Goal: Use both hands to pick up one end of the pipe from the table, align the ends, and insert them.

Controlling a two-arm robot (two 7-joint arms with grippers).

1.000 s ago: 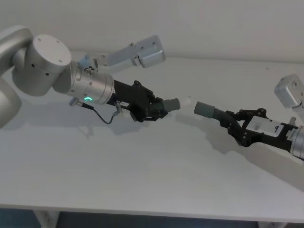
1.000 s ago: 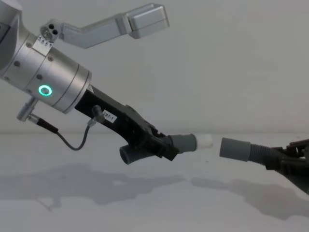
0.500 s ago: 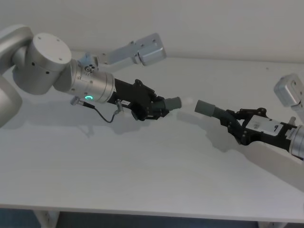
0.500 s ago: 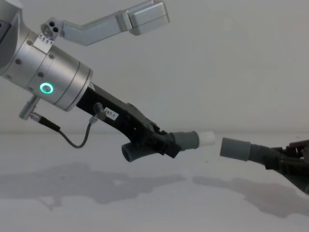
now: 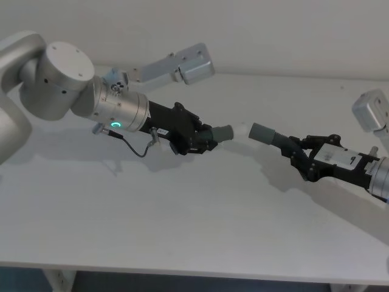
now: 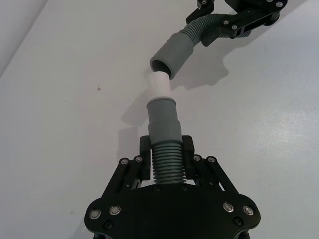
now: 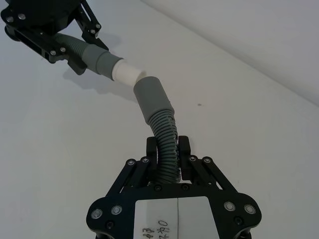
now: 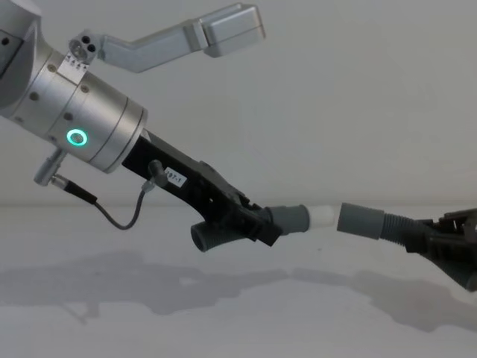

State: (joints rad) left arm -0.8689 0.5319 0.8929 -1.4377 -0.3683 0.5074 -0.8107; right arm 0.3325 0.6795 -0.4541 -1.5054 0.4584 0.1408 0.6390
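While both pieces hang above the table (image 5: 182,225), the data below applies.
Step in hand: alignment of the ends; insertion not yet made, by my judgement.
Right gripper (image 7: 168,149): fingers clamped on the ribbed body of the longer piece (image 7: 158,115), at the robot's right, clear of the table.
Left gripper (image 6: 166,152): fingers clamped on the ribbed body of the short piece (image 6: 164,134), left of centre, raised.
Ends: pale tip (image 6: 158,84) just at the mouth of the grey collar (image 6: 172,54); axes meet at an angle.
Next move: probably swing the collar into line with the tip, then press the two together along one axis.
Wrist views: reveal the angle between the two axes and the open bore of the collar.
Chest view: the pieces appear nearly level and in line, tip (image 8: 323,215) touching collar (image 8: 360,221); the sideways offset is hidden.
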